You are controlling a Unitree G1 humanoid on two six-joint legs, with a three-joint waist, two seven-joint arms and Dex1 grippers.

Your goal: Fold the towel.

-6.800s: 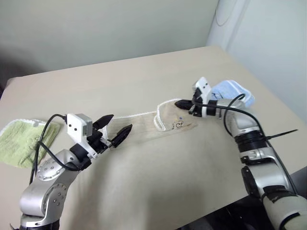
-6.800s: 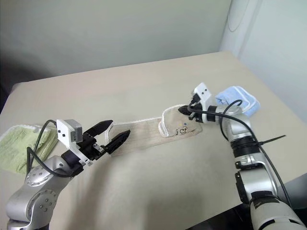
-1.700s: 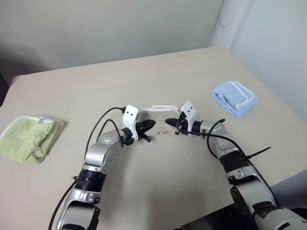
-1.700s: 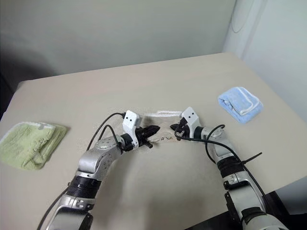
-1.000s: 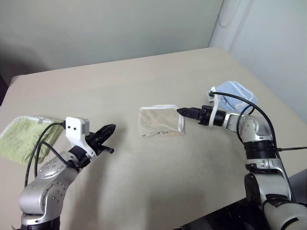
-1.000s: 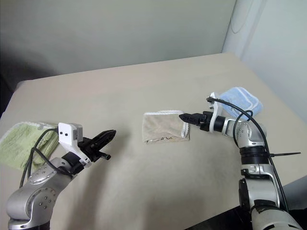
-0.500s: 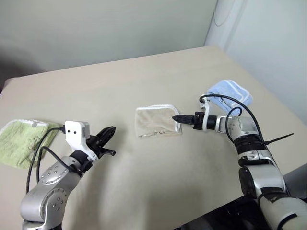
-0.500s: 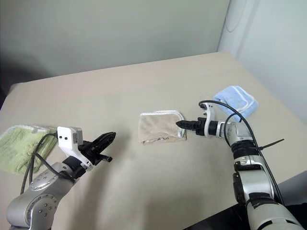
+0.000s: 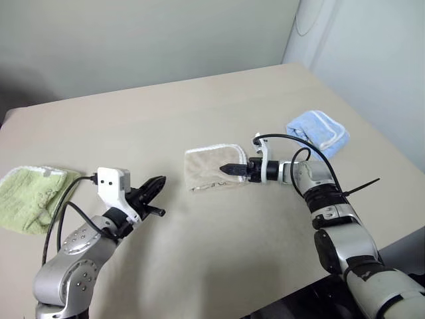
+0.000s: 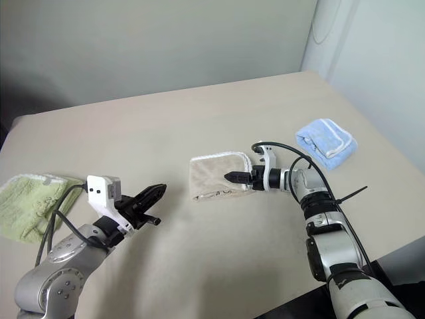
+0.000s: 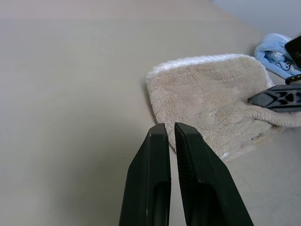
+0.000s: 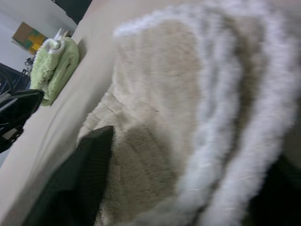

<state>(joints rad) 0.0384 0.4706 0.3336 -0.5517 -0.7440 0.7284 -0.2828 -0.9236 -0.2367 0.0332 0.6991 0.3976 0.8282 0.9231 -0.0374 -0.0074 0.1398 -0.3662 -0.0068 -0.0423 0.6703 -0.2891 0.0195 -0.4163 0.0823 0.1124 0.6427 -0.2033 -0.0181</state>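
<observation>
The towel (image 9: 211, 167) lies folded into a small beige square with white edging at the middle of the table. My right gripper (image 9: 227, 169) reaches in low over the towel's right side and stands open. In the right wrist view one finger (image 12: 89, 174) rests against the pile, and the white-edged fold lies between the two fingers. My left gripper (image 9: 157, 187) hovers well to the left of the towel, pointing toward it, shut and empty; its fingers (image 11: 160, 141) press together in the left wrist view.
A folded light green towel (image 9: 30, 196) lies at the table's far left. A folded light blue towel (image 9: 317, 131) sits at the right, behind my right arm. The beige table (image 9: 199, 259) spreads bare in front of the towel.
My right gripper has moved left and down from just beside the towel's right edge onto it, its fingers now around the edge. The left arm has shifted slightly to the right.
</observation>
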